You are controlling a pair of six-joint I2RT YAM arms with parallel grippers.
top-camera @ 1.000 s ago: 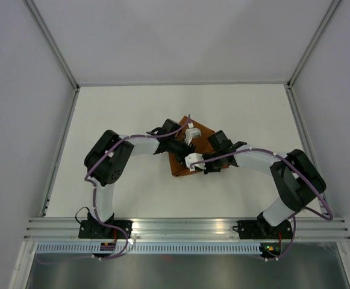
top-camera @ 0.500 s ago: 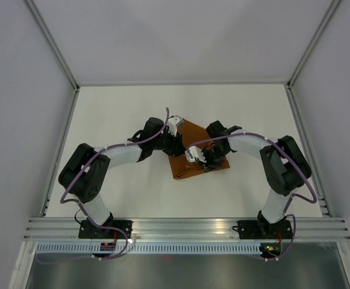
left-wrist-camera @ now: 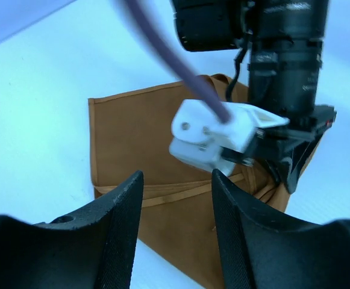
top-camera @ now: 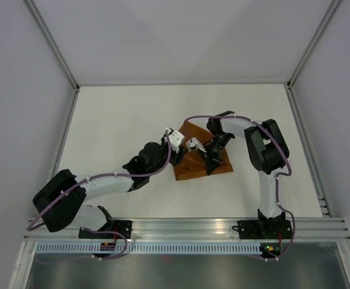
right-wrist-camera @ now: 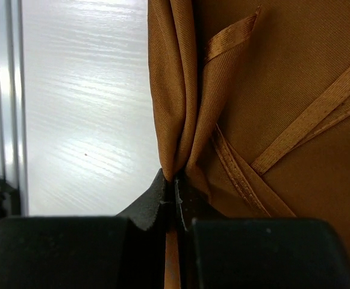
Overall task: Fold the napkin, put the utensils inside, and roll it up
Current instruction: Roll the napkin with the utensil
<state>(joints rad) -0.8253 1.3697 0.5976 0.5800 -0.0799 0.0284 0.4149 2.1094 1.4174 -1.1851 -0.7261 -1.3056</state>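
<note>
**Napkin folded and bunched, cutlery out of sight, roll unfinished**

Nearest, the right gripper [right-wrist-camera: 175,183] is clamped tight on a gathered fold of the napkin [left-wrist-camera: 138,138], toward its near edge. The cloth lies folded in the middle of the table [top-camera: 120,120]. Just beside its left edge the left gripper [left-wrist-camera: 176,177] hovers half open, holding nothing. The utensils show nowhere, perhaps wrapped inside. I judge the rolling is begun but not done.

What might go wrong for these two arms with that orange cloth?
The right jaws pinch just a thin bunched fold of the napkin, so it may slip free. The left jaws stand open very near the right arm, so the two might collide.
</note>
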